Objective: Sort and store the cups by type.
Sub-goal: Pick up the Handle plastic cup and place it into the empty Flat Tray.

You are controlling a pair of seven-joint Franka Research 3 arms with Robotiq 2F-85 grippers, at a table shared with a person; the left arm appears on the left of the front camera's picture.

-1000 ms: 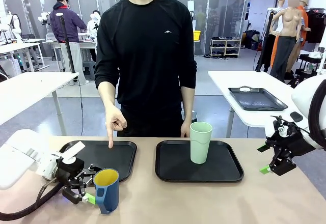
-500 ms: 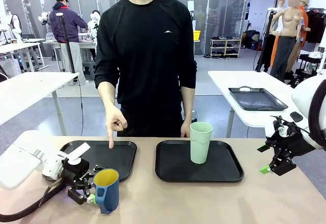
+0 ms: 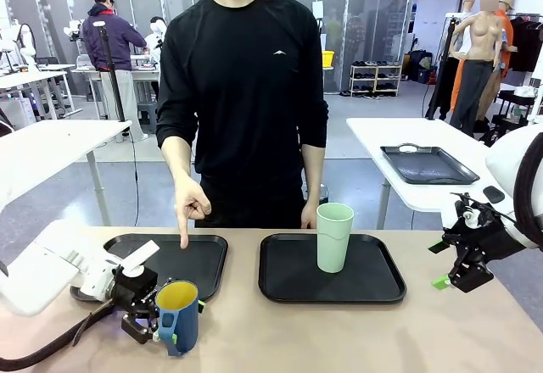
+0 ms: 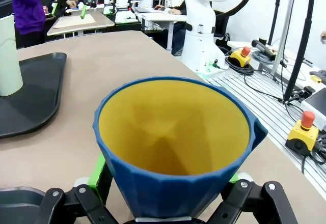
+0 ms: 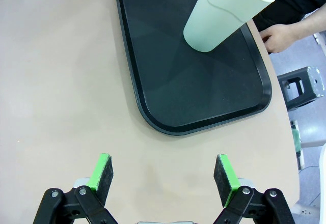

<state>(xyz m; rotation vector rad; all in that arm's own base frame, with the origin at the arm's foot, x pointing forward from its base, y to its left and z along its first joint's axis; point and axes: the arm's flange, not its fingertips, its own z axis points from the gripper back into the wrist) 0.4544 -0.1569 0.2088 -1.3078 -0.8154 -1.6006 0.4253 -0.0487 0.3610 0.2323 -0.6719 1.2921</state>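
- Between the spread fingers of the left claw (image 4: 168,203) sits the blue cup (image 4: 175,142), ungripped; pinching comes next, I judge.
- Beyond it, a person's hand (image 3: 192,208) points at the left tray (image 3: 191,258).
- Right claw (image 5: 165,175) hangs spread, idle.

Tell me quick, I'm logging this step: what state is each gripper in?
Left gripper: open, jaws either side of the dark blue plastic cup with yellow inside, not clamped.
Right gripper: open, holding nothing.
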